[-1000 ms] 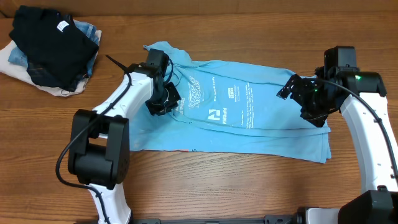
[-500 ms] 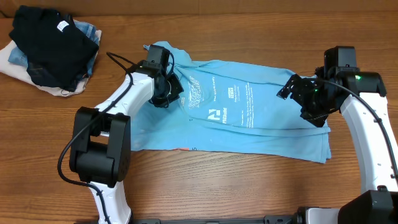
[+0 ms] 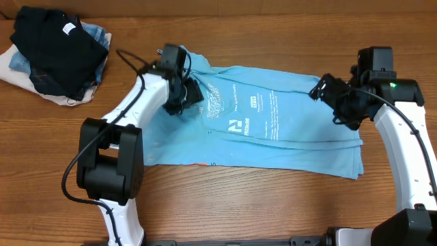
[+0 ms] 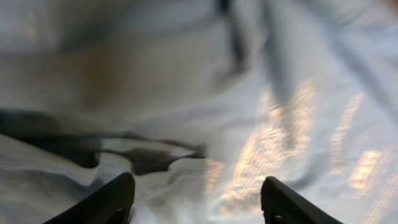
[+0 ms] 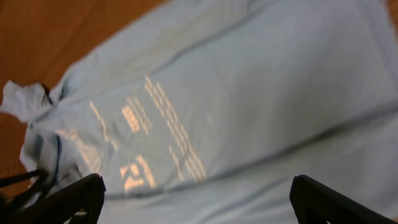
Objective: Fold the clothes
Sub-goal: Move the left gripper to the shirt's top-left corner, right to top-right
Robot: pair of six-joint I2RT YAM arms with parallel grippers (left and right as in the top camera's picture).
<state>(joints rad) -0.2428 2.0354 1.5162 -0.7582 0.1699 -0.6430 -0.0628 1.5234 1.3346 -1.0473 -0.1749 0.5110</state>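
Observation:
The clothes, a sky-blue shirt (image 3: 273,130) with white lettering, lie spread flat across the middle of the table, the collar end bunched at the far left. My left gripper (image 3: 186,94) hovers over that bunched collar area. In the left wrist view its jaws (image 4: 196,202) stand apart, open, with rumpled blue fabric (image 4: 186,124) just below and nothing pinched. My right gripper (image 3: 328,92) hangs over the shirt's right end. It is wide open (image 5: 199,199) above the smooth cloth (image 5: 249,93), holding nothing.
A pile with a black garment (image 3: 54,48) on top of denim and white fabrics (image 3: 13,65) sits at the far left corner. Bare wooden table (image 3: 273,205) runs along the near edge and beyond the shirt.
My left gripper slid toward the far side over the collar area, then opened and let go of the fabric. The right gripper shifted slightly toward the far edge.

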